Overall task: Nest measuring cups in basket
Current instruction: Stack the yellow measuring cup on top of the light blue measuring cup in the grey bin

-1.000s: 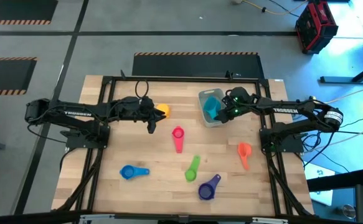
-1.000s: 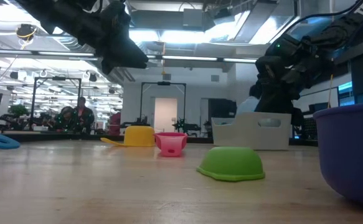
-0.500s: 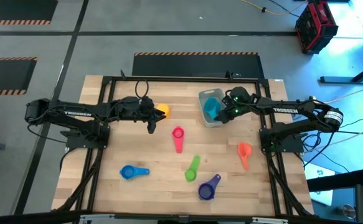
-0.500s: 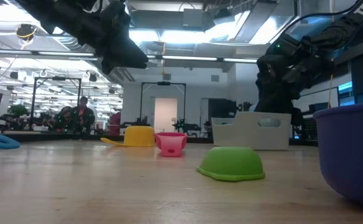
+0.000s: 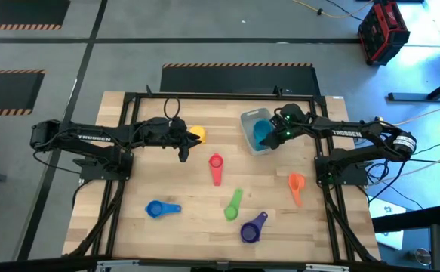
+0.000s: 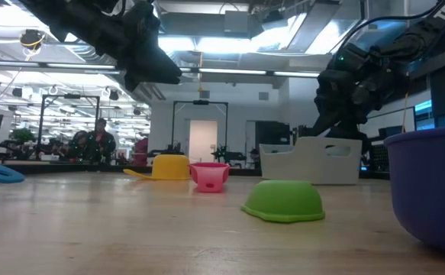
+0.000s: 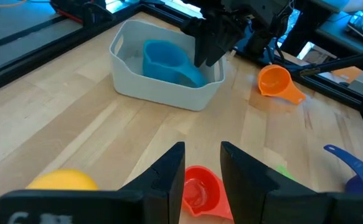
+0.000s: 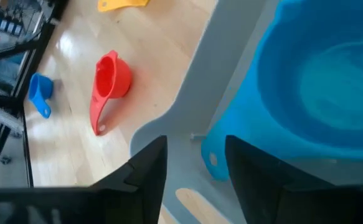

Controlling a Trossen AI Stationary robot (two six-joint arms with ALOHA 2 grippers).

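The clear-grey basket [image 5: 248, 121] stands at the far right of the table with the teal measuring cup [image 7: 165, 59] lying inside it. My right gripper [image 8: 193, 168] hovers open just over the basket's near wall [image 8: 218, 74]; its fingers stand either side of the teal cup's handle end [image 8: 211, 160] without touching it. My left gripper [image 7: 201, 165] is open above the table between the yellow cup [image 5: 198, 134] and the red cup [image 5: 216, 166], holding nothing. The blue [image 5: 161, 208], green [image 5: 233, 204], purple [image 5: 253, 227] and orange [image 5: 296, 185] cups lie loose on the table.
The green cup [image 6: 283, 200] lies bowl down near the front, and the purple cup [image 6: 428, 191] stands close to the near edge. A black frame [image 5: 220, 97] runs around the tabletop. Bare wood lies between the red cup and the basket.
My right gripper has opened wider over the basket, and the basket has shifted a little on the table beneath it.
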